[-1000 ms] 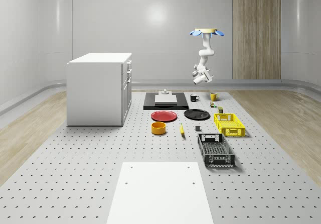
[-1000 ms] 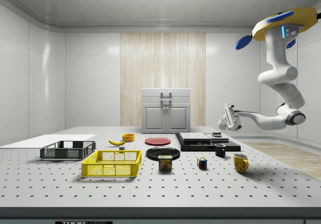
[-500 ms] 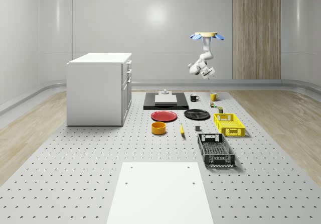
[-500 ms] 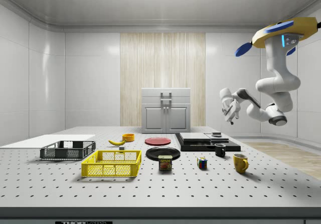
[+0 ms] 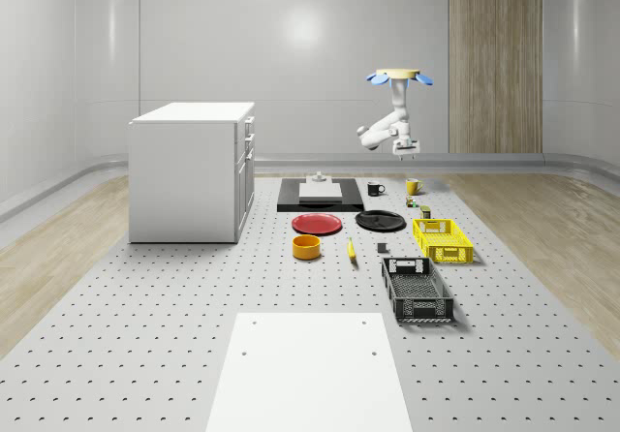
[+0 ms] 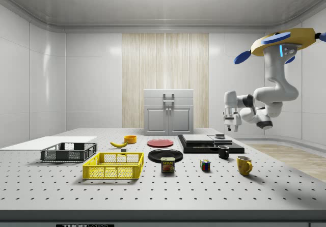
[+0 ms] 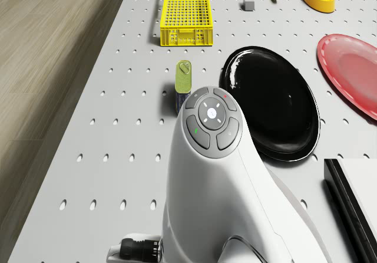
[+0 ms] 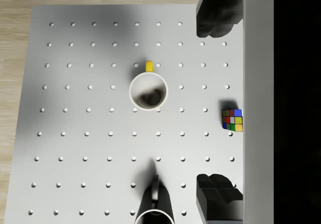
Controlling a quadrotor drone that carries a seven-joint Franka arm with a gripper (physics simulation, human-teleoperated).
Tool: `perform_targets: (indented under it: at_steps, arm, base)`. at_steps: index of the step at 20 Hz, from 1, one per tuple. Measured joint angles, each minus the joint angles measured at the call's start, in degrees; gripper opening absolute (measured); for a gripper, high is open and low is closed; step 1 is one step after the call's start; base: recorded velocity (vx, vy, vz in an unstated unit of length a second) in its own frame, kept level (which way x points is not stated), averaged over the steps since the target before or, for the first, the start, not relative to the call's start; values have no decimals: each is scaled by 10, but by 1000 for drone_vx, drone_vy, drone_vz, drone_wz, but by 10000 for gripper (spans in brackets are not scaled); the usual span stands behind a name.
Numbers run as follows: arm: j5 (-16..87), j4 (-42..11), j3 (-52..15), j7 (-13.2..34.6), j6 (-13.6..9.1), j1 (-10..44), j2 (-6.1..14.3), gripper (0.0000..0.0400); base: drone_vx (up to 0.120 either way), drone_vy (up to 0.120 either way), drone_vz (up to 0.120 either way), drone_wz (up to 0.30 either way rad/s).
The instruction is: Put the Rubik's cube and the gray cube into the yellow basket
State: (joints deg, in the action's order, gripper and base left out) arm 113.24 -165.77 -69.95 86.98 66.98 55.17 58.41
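Over the counter's far end: the blue-rotored yellow drone (image 6: 282, 38) hovers high, above the side view's right edge of the pale perforated metal counter (image 5: 145, 354)
Change: a second ago the white jointed arm stretched low with the jaws facing sideways; now it is folded up and the jaws point straight down at the counter
Jaws: wide open and empty, the dark rubbery fingers (image 8: 215, 13) well apart in the wrist view
Rubik's cube (image 8: 232, 120): small, glossy, many-coloured, on the counter below the jaws but off their centre line, near the glazed yellow mug (image 8: 148, 91) and the black mug (image 6: 223, 152)
Meaning: probably the approach to the first pick; a sideways shift looks needed before any descent
Gray cube (image 7: 248, 2): small, matte, blocky, untouched, just beside the basket
Yellow basket (image 7: 186, 12): oblong plastic lattice, holding neither cube, past the tin can (image 7: 183, 85) and beside the shiny black round plate (image 7: 274, 101)
Progress: nothing placed yet
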Motion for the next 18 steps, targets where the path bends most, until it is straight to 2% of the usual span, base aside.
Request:
perform_targets:
  at_steps: [7,13,15,18]
  arm:
    - [3,-2,-19,25,1,35,27,400]
    - [-4,-1,-29,36,13,49,47,400]
    - [-7,0,-31,39,18,53,53,400]
    - [-12,0,-35,43,25,57,62,400]
  base:
    - [109,-6,-120,0]
    - [7,0,-120,0]
    - [120,0,-120,0]
    - [120,0,-27,0]
